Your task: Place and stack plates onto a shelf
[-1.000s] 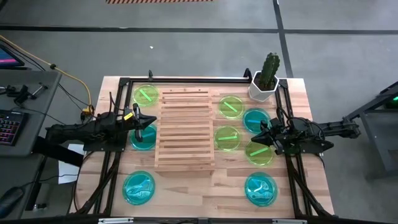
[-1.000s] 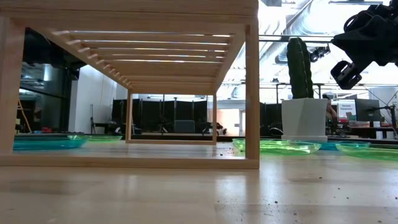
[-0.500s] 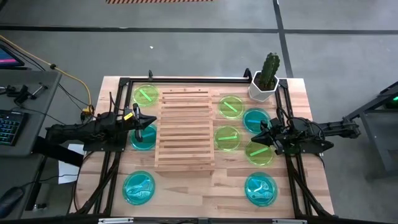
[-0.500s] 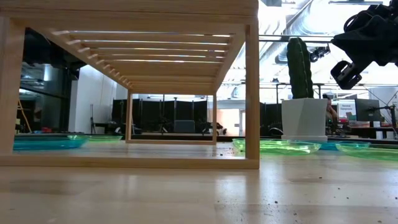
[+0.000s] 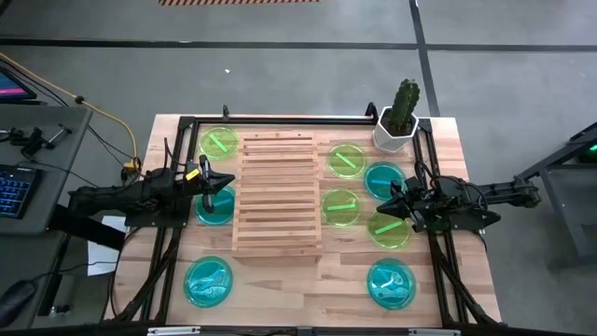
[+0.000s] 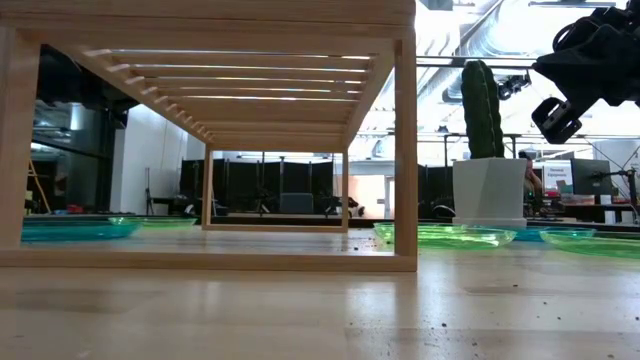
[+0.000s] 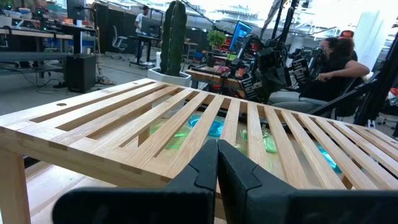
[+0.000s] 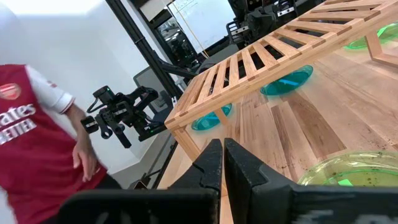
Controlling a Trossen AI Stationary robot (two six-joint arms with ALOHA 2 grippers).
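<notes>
While both grippers hover with fingers pressed together, left gripper (image 5: 229, 184) at nine o'clock, right gripper (image 5: 381, 208) at three, the bare slatted shelf (image 5: 277, 191) runs twelve-to-six between plates (image 5: 340, 207).

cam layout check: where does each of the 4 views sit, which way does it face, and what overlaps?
High: overhead, straight down; both arms, shelf, plates, cactus.
Low: table height, level under the shelf; one arm at upper right.
Left wrist: faces the shelf past the shut left end effector.
Right wrist: over a green plate toward the shelf; shut right end effector; a person behind.
Shared: all four see the shelf; high, low and left wrist see the cactus.
</notes>
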